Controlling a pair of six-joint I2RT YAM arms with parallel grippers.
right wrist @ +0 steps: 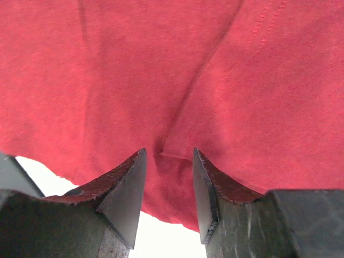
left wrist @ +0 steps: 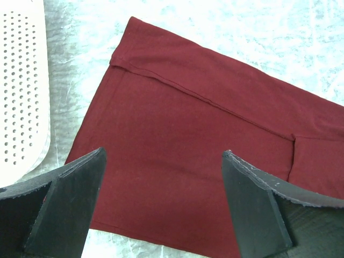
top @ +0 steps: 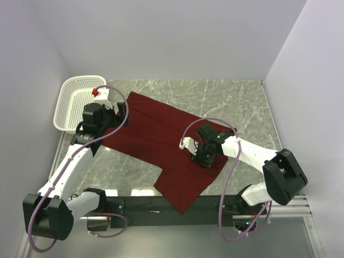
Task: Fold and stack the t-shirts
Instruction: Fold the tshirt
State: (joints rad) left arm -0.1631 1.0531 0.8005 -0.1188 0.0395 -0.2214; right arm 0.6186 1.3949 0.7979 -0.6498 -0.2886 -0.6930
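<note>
The maroon t-shirt lies spread flat on the marble table, running diagonally from near the basket to the front edge. My left gripper hovers over the shirt's left end with its jaws wide open and empty; the left wrist view shows the cloth and a folded-over hem below it. My right gripper is down on the shirt's right part. In the right wrist view its jaws are part open over the cloth near the shirt's edge, and creases run up from between them.
A white perforated basket stands at the back left, its wall also showing in the left wrist view. Bare marble lies behind the shirt. The black base rail runs along the front edge.
</note>
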